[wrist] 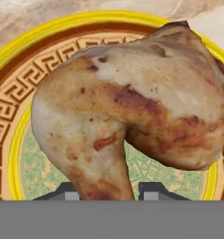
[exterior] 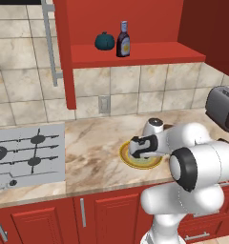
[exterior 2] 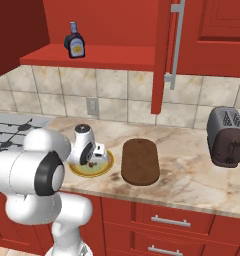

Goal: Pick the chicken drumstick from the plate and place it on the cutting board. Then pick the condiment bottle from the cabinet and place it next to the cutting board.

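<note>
- My end effector (wrist: 104, 198) is closed on the drumstick (wrist: 132, 112), low over the plate (wrist: 11, 116), frame centre.
- First step: next I lift, carry to the board (exterior 2: 140, 161) at right.

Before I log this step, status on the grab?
Gripper shut on chicken drumstick, low over plate. Cutting board bare beside plate. Nothing between.

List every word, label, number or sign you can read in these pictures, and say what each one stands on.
No text can be read anywhere.
Condiment bottle on the cabinet shelf: its yellow-orange label is too small and blurred to read.
Plate: the rim carries a key-pattern border, which is ornament, not lettering.
Toaster and stove: no markings that show.
</note>
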Controlling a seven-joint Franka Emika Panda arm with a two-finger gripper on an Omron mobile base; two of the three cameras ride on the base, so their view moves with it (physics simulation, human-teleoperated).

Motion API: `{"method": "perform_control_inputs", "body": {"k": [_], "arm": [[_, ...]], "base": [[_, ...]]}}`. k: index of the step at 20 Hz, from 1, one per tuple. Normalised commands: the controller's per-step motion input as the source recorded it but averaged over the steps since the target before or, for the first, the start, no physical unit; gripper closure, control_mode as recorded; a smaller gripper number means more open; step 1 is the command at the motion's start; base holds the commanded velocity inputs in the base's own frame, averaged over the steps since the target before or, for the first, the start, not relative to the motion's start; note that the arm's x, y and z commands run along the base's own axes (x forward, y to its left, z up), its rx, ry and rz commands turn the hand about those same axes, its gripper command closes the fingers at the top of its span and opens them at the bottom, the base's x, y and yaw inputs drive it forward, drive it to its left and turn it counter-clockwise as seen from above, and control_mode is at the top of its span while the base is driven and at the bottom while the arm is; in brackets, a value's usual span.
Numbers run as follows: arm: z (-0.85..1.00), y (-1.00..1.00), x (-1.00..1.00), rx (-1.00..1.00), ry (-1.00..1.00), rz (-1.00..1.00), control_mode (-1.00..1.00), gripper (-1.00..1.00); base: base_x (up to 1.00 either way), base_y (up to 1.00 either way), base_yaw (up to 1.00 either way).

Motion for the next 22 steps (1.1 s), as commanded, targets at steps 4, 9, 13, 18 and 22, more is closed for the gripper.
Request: {"method": "perform_control_inputs", "body": {"k": [4,9,13,18,22], "arm": [[0.18,-0.02,0.0,0.0,0.0,0.0,-1.0,1.0],[0.22,-0.15,0.0,0.0,0.0,0.0,-1.0,1.0],[0.3,-0.19,0.0,0.0,0.0,0.0,-1.0,1.0],[0.35,-0.2,0.0,0.0,0.0,0.0,-1.0,1.0],[0.29,-0.27,0.0,0.0,0.0,0.0,-1.0,1.0]], "base": [[0.0,0.0,0.0],[0.0,0.0,0.0],[0.0,0.0,0.0],[0.0,0.0,0.0],[0.0,0.0,0.0]]}}
